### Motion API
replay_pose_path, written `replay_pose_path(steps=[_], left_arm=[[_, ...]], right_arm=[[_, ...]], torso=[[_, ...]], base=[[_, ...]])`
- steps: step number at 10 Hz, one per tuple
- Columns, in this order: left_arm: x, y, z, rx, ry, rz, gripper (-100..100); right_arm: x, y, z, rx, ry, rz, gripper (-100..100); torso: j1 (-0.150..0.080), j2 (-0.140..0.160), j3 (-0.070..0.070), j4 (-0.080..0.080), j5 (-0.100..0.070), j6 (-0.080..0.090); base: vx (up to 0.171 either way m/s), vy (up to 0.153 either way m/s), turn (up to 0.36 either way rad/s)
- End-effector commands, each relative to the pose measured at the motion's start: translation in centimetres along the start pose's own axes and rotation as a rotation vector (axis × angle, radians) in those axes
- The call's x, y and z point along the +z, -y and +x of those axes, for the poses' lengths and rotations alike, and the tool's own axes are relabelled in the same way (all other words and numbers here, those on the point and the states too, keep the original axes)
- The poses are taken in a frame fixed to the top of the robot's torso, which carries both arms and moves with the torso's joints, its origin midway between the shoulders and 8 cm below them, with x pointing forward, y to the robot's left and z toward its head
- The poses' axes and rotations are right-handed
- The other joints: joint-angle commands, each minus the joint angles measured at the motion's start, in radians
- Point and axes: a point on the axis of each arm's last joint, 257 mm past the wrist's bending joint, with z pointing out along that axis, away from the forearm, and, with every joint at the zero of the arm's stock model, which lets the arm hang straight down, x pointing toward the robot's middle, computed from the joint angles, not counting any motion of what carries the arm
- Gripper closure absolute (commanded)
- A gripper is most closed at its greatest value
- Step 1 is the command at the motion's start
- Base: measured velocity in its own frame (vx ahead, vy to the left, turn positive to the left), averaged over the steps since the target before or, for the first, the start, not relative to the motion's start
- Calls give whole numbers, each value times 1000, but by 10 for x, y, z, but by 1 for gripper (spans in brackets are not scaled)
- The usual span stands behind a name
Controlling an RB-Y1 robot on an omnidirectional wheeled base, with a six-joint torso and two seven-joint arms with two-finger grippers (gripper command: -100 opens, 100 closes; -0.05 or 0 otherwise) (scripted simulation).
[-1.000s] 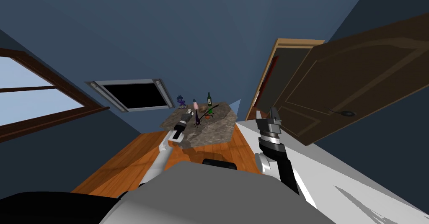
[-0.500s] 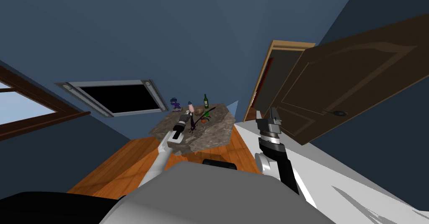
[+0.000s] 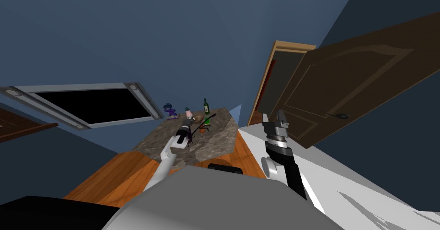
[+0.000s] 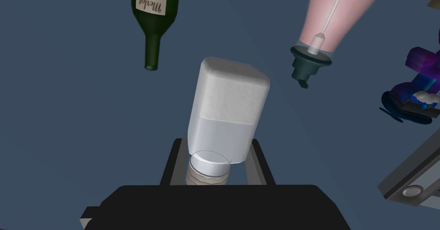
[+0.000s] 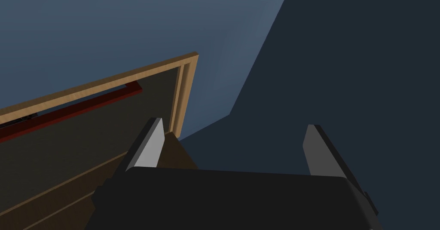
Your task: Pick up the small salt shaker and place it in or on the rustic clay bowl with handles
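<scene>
Shaker point(image 4: 227, 111) is clamped in left tool point(image 4: 216, 148), held over table point(image 3: 217, 139) near bowl point(image 3: 199, 119). Right tool point(image 5: 234, 133) is spread apart, raised beside door point(image 3: 352, 90).

I see a stone-topped table point(image 3: 217, 143) standing on an orange wooden floor point(image 3: 107, 178). Along the table's far edge, from left to right, stand a purple and blue figure point(image 3: 170, 111), a pink bottle point(image 4: 333, 12) with a dark pump cap, and a green wine bottle point(image 3: 206, 107) labelled "Merlot". A grey-framed black panel point(image 3: 86, 105) is mounted on the blue wall point(image 3: 193, 34). To the right, a dark brown door point(image 3: 356, 85) stands swung open beside a light wooden door frame point(image 3: 279, 55).
</scene>
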Motion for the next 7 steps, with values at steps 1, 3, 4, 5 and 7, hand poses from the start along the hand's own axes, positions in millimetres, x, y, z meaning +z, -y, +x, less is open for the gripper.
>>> replay_pose_path(steps=[1,3,4,5,7], left_arm=[[-4,-13,5,-17,-19,-44,100],[-9,-23,9,-30,-34,-84,100],[-11,-27,10,-35,-39,-100,100],[-13,-30,11,-39,-44,-112,100],[-11,-27,11,-39,-41,-104,-100]], right_arm=[[0,0,0,0,0,0,0],[0,0,0,0,0,0,0],[0,0,0,0,0,0,0],[0,0,0,0,0,0,0],[0,0,0,0,0,0,0]], torso=[[0,0,0,0,0,0],[3,1,1,0,1,-1],[3,2,1,0,1,-1],[3,4,2,0,1,-2],[6,9,5,1,1,-3]], base=[[166,-42,-57],[153,-42,-62],[116,-40,-44],[99,-4,-32],[26,3,-3]])
